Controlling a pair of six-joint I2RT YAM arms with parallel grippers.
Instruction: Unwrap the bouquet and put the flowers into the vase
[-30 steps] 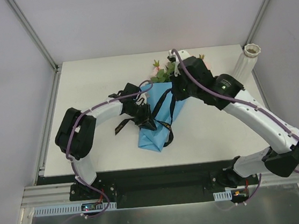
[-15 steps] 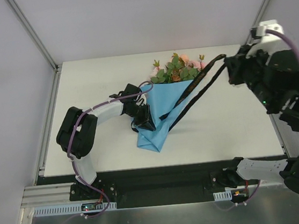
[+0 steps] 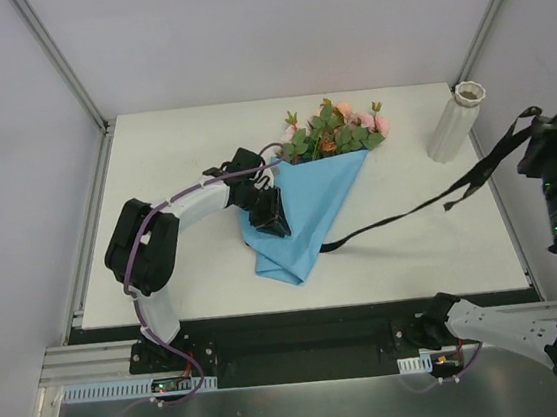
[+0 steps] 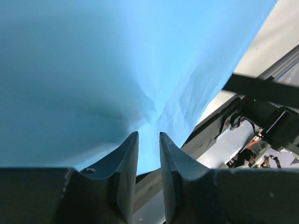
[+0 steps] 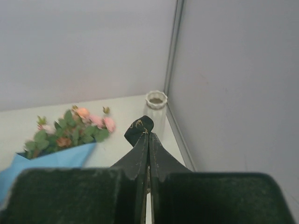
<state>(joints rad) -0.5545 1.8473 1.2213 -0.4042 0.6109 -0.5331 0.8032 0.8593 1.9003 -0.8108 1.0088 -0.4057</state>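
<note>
Bouquet (image 3: 309, 197) lying flat on the white table (image 3: 172, 155) in the middle of the top view, flowers (image 3: 335, 132) fanning toward the upper centre of the frame, tip of the blue paper cone (image 3: 290, 263) pointing toward the lower edge. Reaching in from the left, left gripper (image 3: 272, 219) resting against the cone's left side. In the left wrist view (image 4: 148, 137), fingers standing a narrow slit apart with their tips at a crease in the paper; impossible to tell whether pinching it. Hanging at the far right edge of the top view, beyond the table, right gripper (image 3: 535, 144) pressing its fingers together on the black ribbon (image 3: 401, 220), a loop of it (image 5: 138, 128) poking out past the tips (image 5: 149, 136) in the right wrist view. Trailing from there down and left across the table, running under the cone's right edge. Standing upright in the upper right of the top view, well apart from the flowers: vase (image 3: 455, 123).
</note>
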